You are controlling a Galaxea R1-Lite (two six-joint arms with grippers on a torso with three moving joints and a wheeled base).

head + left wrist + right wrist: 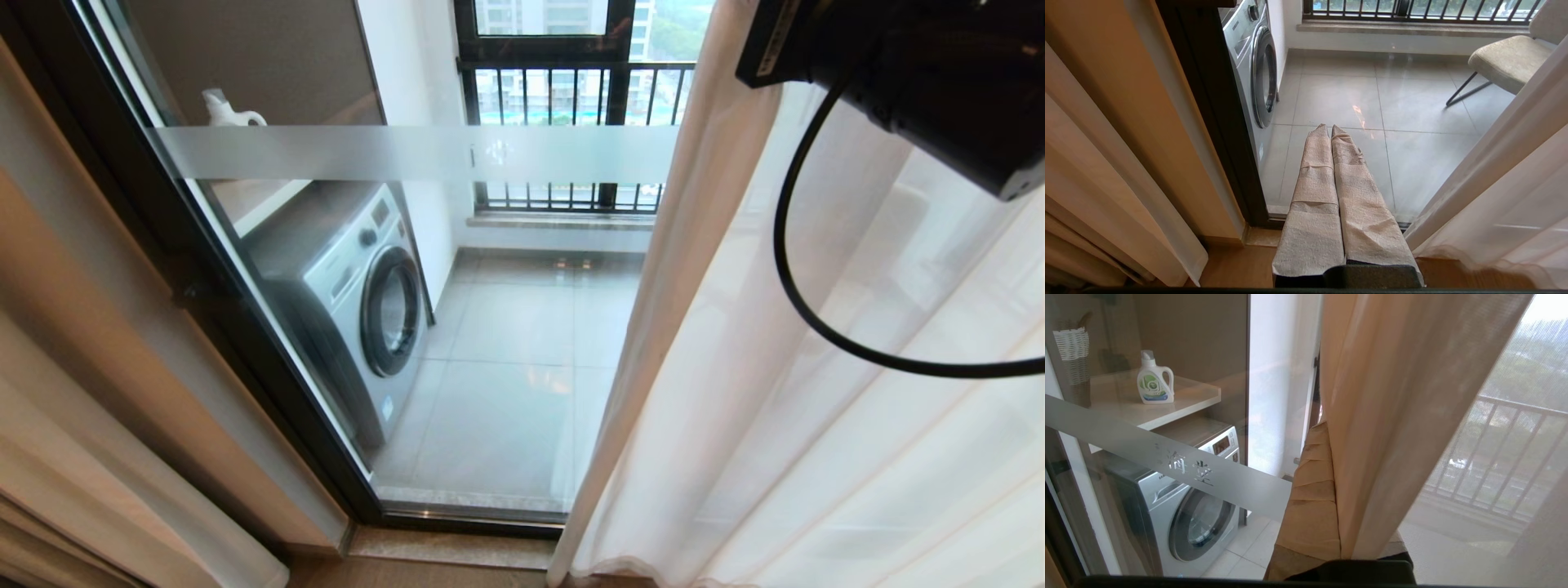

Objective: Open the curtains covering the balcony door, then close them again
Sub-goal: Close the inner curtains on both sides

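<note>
jaws shut, right gripper (1331,490) against sheer curtains (1372,416)

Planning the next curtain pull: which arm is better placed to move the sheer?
Right, probably. The right pincer is raised at the edge of the white sheer curtain, whose fabric drapes over its shut fingers. The left pincer is shut, low, pointing at the balcony door glass, clear of any fabric.
</note>
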